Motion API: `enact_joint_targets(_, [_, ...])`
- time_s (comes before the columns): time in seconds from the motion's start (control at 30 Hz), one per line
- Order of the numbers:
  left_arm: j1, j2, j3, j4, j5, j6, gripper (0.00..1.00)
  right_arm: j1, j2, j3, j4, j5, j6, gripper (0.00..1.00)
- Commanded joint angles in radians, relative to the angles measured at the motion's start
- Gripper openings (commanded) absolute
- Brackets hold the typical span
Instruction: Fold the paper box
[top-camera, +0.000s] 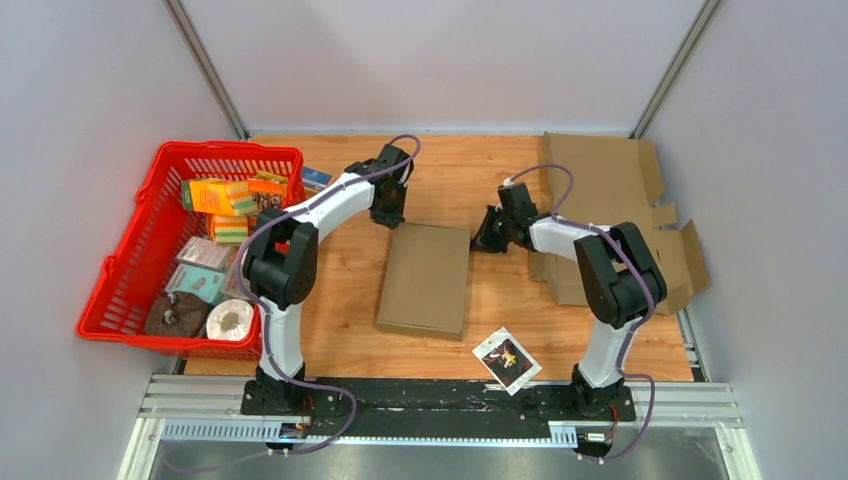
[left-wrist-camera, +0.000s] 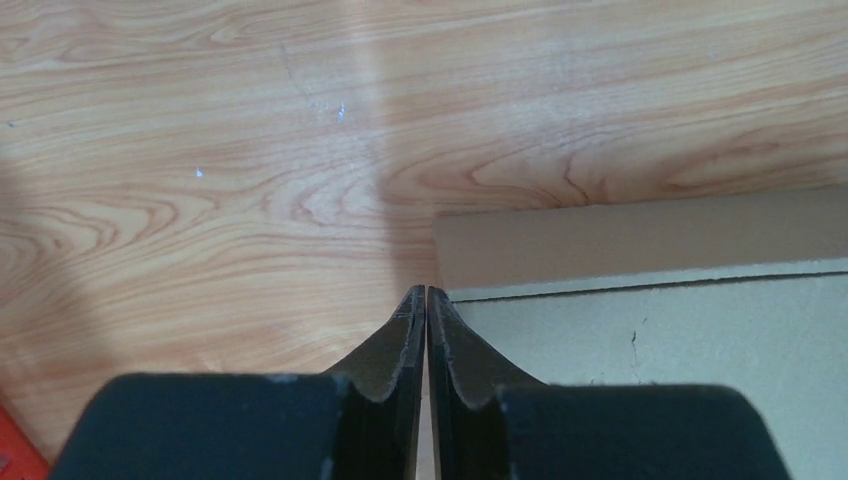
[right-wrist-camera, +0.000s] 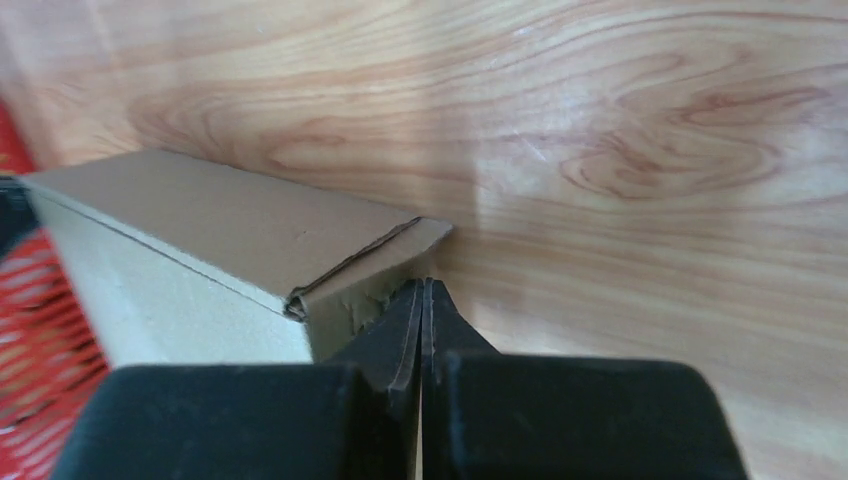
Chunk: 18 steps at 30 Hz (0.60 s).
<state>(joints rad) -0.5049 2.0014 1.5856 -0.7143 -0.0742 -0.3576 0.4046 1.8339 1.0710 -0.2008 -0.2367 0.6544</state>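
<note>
Paper box (top-camera: 425, 278) lies closed and flat.
Left gripper (left-wrist-camera: 426, 292): fingers together, nothing between them, tips at the box's far left corner.
Right gripper (right-wrist-camera: 422, 285): fingers together, tips against the box's far right corner flap.
Red basket (top-camera: 232, 148) left of box.
Flat cardboard sheets (top-camera: 600, 180) right of box.
Small printed packet (top-camera: 507, 360) by its near right corner.
</note>
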Motion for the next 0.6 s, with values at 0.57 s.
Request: enact_joint_targets(0.57, [0.075, -0.185, -0.024, -0.080, -0.079, 0.014, 0.23, 0.005, -0.073, 0.141, -0.318, 0.282, -0.190, 0.00])
